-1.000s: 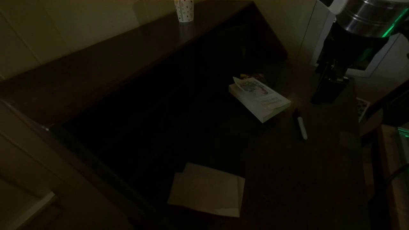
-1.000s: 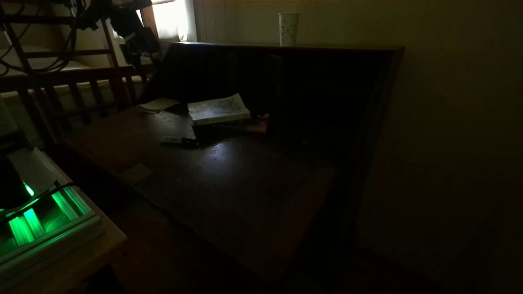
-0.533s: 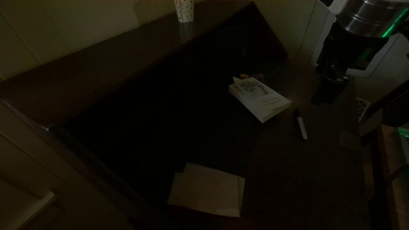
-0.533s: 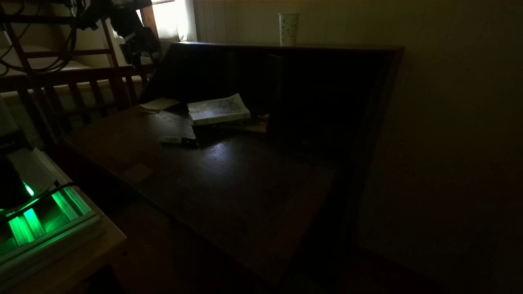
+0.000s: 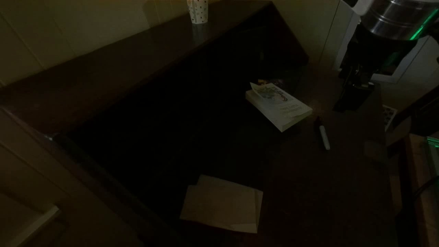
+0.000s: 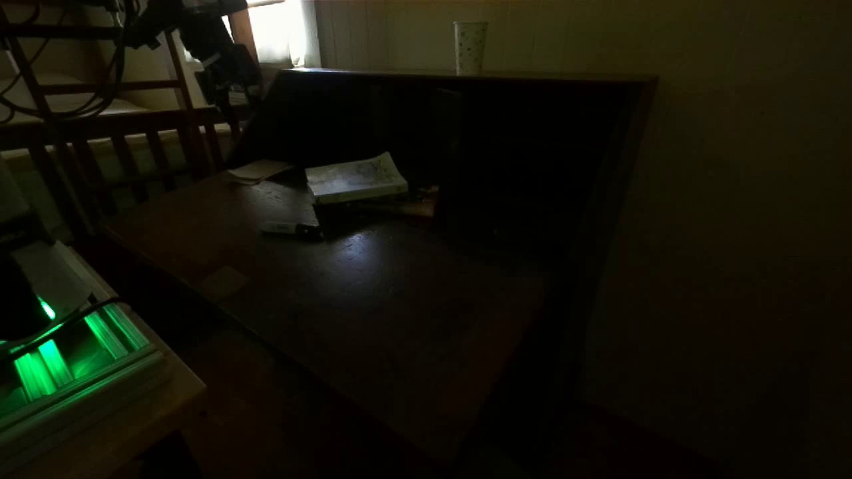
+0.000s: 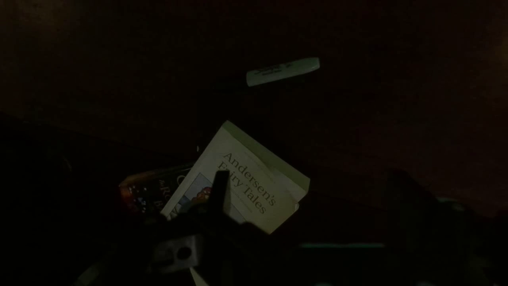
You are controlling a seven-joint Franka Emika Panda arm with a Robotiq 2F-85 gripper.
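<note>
My gripper (image 5: 353, 101) hangs above the right part of a dark wooden desk in an exterior view; it also shows as a dark shape in an exterior view (image 6: 229, 100). In the wrist view its fingers stand wide apart (image 7: 309, 174), with nothing seen between them. A white-bodied marker with a dark cap (image 7: 282, 72) lies on the desk; it shows in both exterior views (image 5: 324, 137) (image 6: 281, 228). A thick pale paperback, "Andersen's Fairy Tales" (image 7: 254, 178), lies near it, its cover slightly lifted (image 5: 279, 106). One finger overlaps the book in the wrist view.
A darker book (image 7: 147, 192) lies partly under the paperback. Pale papers (image 5: 223, 207) lie on the desk (image 6: 399, 313). A dotted paper cup (image 6: 470, 50) stands on the high shelf (image 5: 137, 55). The desk's back recess is very dark. A green-lit stand (image 6: 100, 359) is beside the desk.
</note>
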